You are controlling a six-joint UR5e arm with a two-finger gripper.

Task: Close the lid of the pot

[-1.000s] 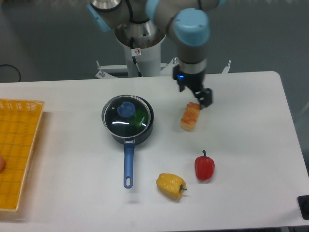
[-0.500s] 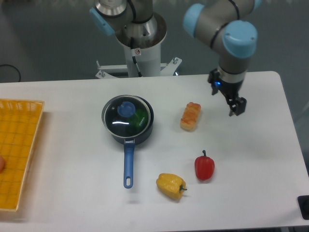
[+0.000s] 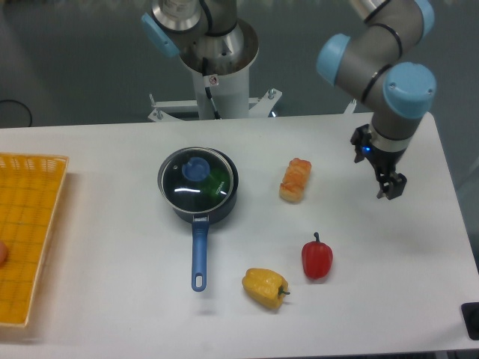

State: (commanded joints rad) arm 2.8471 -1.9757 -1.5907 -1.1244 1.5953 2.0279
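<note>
The dark navy pot (image 3: 224, 200) stands left of the table's middle, its long blue handle (image 3: 199, 253) pointing toward the front edge. The glass lid (image 3: 194, 182) with its blue knob (image 3: 197, 168) lies flat on the pot's rim, and something green shows through the glass. My gripper (image 3: 391, 186) hangs over the right side of the table, far from the pot. Nothing is in it, and its dark fingers are wide open.
A sushi-like orange and white piece (image 3: 296, 180) lies right of the pot. A red pepper (image 3: 317, 258) and a yellow pepper (image 3: 265, 287) sit near the front. A yellow basket (image 3: 34, 187) is at the left edge.
The arm has swung right, from over the orange and white piece to the table's right side. The pot, lid and food have not moved.
</note>
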